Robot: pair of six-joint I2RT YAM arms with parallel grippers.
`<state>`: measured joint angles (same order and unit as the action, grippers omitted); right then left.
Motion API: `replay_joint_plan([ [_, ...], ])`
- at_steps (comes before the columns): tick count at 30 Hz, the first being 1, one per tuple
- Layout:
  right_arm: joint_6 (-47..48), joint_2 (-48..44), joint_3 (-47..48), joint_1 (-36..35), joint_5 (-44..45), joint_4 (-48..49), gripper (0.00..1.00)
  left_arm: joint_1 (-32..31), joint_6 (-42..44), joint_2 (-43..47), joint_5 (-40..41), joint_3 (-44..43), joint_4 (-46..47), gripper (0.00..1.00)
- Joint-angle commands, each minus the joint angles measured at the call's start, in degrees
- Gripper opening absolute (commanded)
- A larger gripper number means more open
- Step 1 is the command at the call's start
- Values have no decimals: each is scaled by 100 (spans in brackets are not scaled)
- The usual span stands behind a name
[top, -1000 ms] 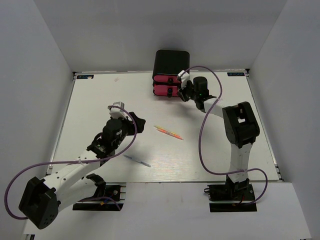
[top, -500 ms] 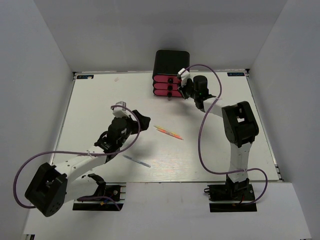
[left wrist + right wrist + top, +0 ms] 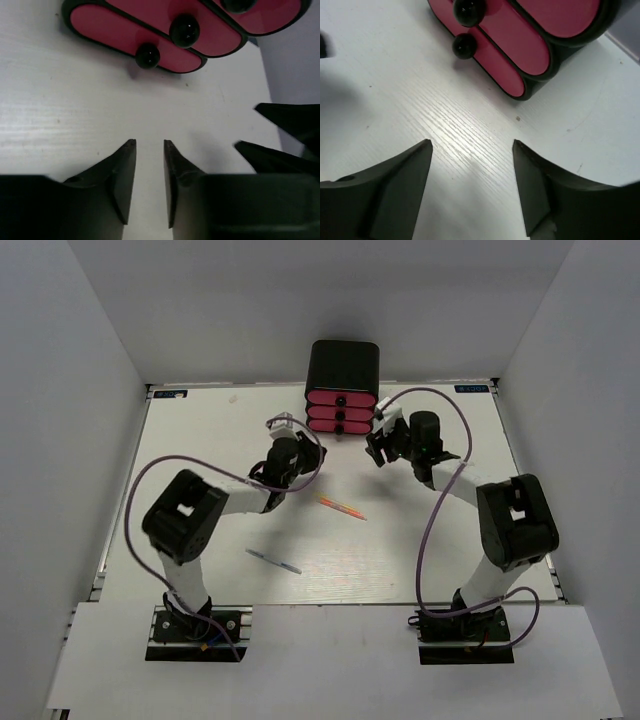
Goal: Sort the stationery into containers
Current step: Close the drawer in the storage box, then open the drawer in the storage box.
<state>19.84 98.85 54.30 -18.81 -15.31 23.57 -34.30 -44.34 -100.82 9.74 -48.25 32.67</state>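
The black cabinet point(image 3: 342, 365) stands at the table's far edge with its three pink drawers point(image 3: 340, 412) pushed in; their black knobs point(image 3: 148, 56) show in both wrist views. A thin orange-pink pen point(image 3: 342, 507) lies mid-table. A thin blue-grey pen point(image 3: 273, 561) lies nearer the front. My left gripper point(image 3: 298, 442) hovers just left of the drawers point(image 3: 110, 27), its jaws point(image 3: 150, 144) nearly together and empty. My right gripper point(image 3: 378, 446) is just right of the drawers point(image 3: 520, 45), open point(image 3: 472, 144) with only bare table between the fingers.
The right gripper's dark fingers point(image 3: 280, 150) reach into the left wrist view, so both grippers sit close together in front of the cabinet. White walls enclose the table point(image 3: 200, 460) on three sides. Purple cables point(image 3: 430, 520) loop off both arms.
The left arm swung from mid-left of the table up to the cabinet's front and its jaws closed. The right gripper backed off the drawers and opened. The drawers now sit flush.
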Motion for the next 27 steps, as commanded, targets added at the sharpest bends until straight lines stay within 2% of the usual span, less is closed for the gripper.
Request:
replay_joint_plan([
  [1,-357,-340,299,236,-346,-823,73,160,-189,-727,-191,-746,390,43],
  [2,-445,-366,300,307,-472,-985,78,161,-268,-920,-191,-1078,390,47],
  [3,-680,-549,239,421,-569,-1064,76,222,-268,-1096,-279,-1229,390,50],
  [4,-744,-629,73,500,-770,-1022,70,283,-451,-1403,-349,-1361,390,58],
  [5,-814,-717,-111,544,-798,-900,60,284,-523,-1536,-350,-1597,390,59],
  [6,-867,-944,-209,562,-807,-837,41,345,-576,-1668,-419,-1696,390,59],
  [8,-911,-1138,-498,659,-842,-688,33,398,-733,-1966,-481,-1941,390,61],
  [18,-938,-1210,-711,958,-930,-582,33,512,-1041,-2636,-657,-2742,495,59],
  [27,-911,-1078,-649,1081,-1097,-599,33,512,-1147,-2978,-833,-3014,548,58],
])
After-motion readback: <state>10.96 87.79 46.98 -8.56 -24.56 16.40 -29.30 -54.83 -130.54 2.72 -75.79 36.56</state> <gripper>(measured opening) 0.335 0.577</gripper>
